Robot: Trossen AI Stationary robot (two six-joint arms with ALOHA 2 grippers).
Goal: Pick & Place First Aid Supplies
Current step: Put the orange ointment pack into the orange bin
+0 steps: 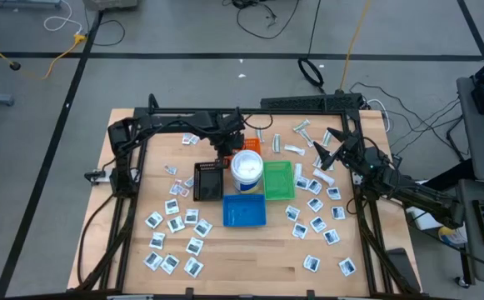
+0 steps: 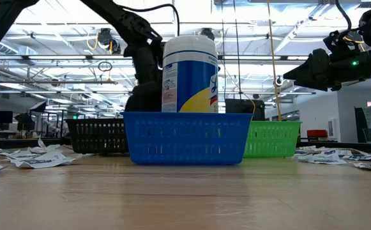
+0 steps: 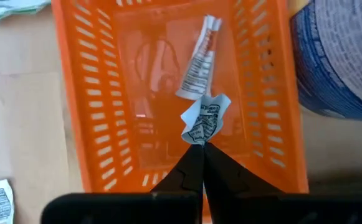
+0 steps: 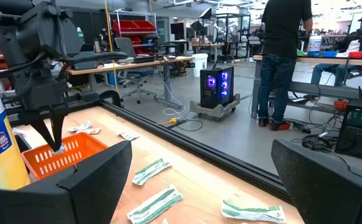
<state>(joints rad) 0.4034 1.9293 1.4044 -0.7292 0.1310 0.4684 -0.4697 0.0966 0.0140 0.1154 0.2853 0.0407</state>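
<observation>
Over the orange tray (image 3: 106,93), left gripper (image 3: 199,144) pinches a packet (image 3: 204,118); release it low and centred. Right gripper (image 4: 199,180) waits, spread wide, near the strips (image 4: 151,169).

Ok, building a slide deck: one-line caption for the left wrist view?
Left gripper shut on a crumpled packet above the orange tray, which holds a wrapped strip.

Robotics lab: workbenches (image 4: 137,62), lit computer tower (image 4: 217,87), floor cables (image 1: 266,17), ceiling trusses (image 2: 57,38).
</observation>
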